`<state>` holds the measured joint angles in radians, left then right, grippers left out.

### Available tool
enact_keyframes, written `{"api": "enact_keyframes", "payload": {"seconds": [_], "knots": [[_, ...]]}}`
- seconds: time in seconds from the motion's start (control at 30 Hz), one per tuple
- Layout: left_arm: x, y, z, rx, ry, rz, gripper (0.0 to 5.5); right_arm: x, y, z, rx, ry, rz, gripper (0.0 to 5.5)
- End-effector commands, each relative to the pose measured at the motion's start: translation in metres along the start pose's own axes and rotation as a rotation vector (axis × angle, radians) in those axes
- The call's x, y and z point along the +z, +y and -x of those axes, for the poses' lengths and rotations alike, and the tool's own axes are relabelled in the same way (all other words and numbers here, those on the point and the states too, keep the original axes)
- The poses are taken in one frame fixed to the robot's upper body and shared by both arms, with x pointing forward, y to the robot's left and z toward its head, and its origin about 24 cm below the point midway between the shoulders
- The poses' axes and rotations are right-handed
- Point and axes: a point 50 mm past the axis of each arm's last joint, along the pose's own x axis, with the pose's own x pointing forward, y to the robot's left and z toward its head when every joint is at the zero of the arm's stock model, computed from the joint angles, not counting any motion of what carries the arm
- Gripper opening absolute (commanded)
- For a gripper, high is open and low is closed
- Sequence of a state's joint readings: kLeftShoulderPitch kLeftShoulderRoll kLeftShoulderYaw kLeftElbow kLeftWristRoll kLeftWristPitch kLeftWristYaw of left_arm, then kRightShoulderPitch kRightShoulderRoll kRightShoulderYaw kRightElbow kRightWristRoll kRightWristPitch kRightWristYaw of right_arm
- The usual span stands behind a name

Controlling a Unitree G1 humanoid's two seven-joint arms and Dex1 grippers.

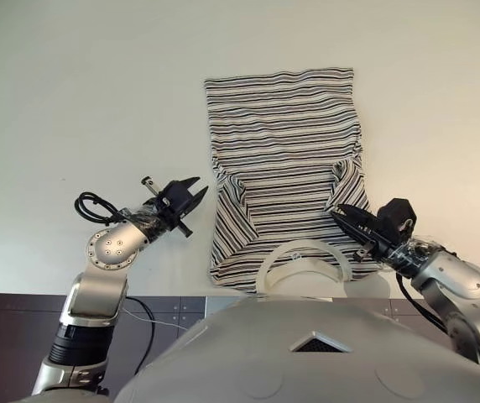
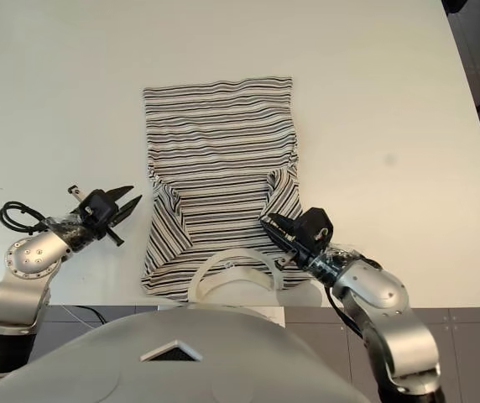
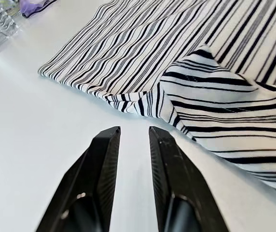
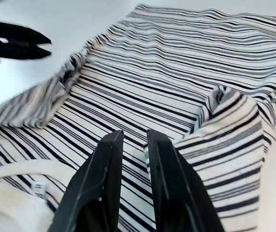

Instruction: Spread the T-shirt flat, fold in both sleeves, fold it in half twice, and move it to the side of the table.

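We seem to be in a lab or test room: a wide, plain white table (image 1: 64, 92) over dark, panelled floor tiles (image 1: 5, 323).

T-shirt (image 1: 282, 134) with black and white horizontal stripes, thin and thick bands alternating, and a plain white neckband (image 4: 17, 174). It lies on a plain off-white worktop (image 1: 72, 84). Left gripper (image 3: 134, 129) and right gripper (image 4: 131, 131) are matte black.
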<state>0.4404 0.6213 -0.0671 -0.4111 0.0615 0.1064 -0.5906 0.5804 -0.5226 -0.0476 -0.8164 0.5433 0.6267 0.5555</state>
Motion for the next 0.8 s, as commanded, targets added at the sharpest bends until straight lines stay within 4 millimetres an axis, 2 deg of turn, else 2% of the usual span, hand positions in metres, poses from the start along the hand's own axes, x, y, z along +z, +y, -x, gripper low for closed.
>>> {"api": "enact_keyframes", "payload": {"seconds": [0.03,0.1,0.2,0.33,0.4,0.5,0.63,0.7,0.8], "knots": [[0.009,-0.01,0.014,-0.089,0.005,-0.129,1.1,0.02,-0.037,0.008,-0.095,-0.029,0.016,0.88],[0.013,-0.018,0.019,-0.142,0.0,-0.178,1.1,0.005,-0.044,0.011,-0.126,0.067,0.054,0.88],[0.013,-0.027,0.021,-0.184,0.001,-0.21,1.1,-0.026,-0.033,0.016,-0.068,0.198,0.074,0.88],[0.013,-0.036,0.023,-0.205,0.003,-0.223,1.1,-0.051,-0.031,0.024,-0.032,0.287,0.135,0.88],[0.012,-0.038,0.024,-0.209,0.007,-0.259,1.1,-0.059,-0.038,0.027,-0.036,0.325,0.246,0.88],[0.01,-0.036,0.029,-0.205,0.008,-0.306,1.1,-0.045,-0.048,0.025,-0.056,0.247,0.317,0.88],[0.004,-0.03,0.053,-0.248,-0.015,-0.419,1.1,0.002,-0.05,0.023,-0.046,0.015,0.258,0.88],[-0.001,-0.038,0.063,-0.33,-0.047,-0.492,1.1,0.021,-0.056,0.024,-0.065,-0.066,0.219,0.88],[-0.008,-0.056,0.074,-0.42,-0.093,-0.562,1.1,0.04,-0.062,0.024,-0.072,-0.121,0.18,0.88]]}}
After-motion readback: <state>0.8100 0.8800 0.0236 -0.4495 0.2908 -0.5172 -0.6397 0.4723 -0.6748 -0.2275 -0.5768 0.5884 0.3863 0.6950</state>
